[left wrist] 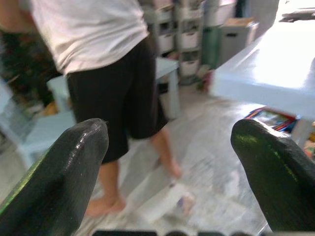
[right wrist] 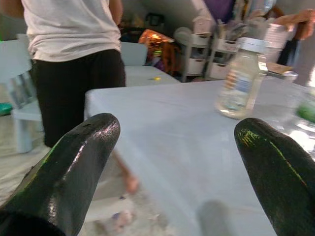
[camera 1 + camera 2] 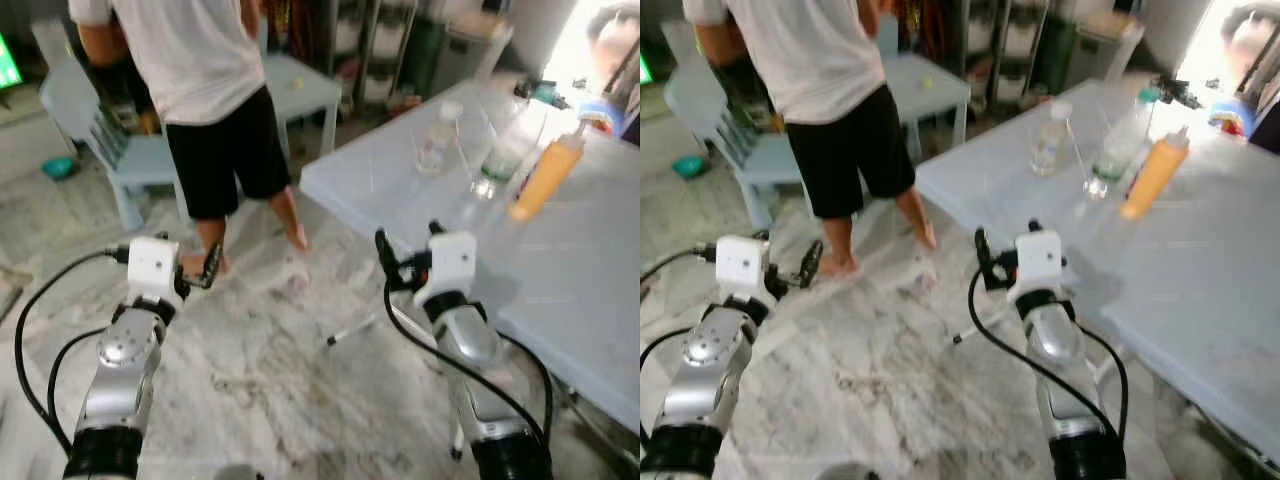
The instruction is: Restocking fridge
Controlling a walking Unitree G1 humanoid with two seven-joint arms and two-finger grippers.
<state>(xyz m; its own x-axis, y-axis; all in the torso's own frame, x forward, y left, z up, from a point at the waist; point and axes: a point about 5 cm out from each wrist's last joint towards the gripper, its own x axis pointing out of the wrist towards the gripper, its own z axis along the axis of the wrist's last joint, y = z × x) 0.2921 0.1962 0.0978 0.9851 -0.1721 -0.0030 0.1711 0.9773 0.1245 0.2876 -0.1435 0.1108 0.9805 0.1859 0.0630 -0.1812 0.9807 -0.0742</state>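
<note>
Left to right. The left gripper (image 1: 167, 177) is raised over bare marble floor (image 3: 260, 390), fingers wide apart and empty; beyond it a person (image 3: 200, 90) in a white shirt and black shorts stands barefoot by a pale blue chair (image 3: 120, 160) and a small table (image 3: 300, 90). The right gripper (image 2: 172, 167) is held at the near edge of the large pale blue table (image 3: 560, 280), fingers likewise spread with nothing between them, pointing across the tabletop.

The goods to be stocked stand on the far part of that table, well apart from both grippers: a small clear bottle (image 3: 438, 135) with a white cap and label, then a larger clear bottle (image 3: 505, 150) with a green label, then an orange bottle (image 3: 548, 175) with a pale cap. No fridge can be made out.

Handling, as judged: all three look like smooth plastic, stiff enough when full but liable to slip and, if squeezed hard, to dent. The small clear bottle appears lightest and nearest; a grip across its labelled mid-body, below the shoulder, should hold best, the label giving some friction. The orange bottle seems full and so heavier; it is best taken at mid-height and kept upright. Blur hides the fill levels of the clear bottles.
</note>
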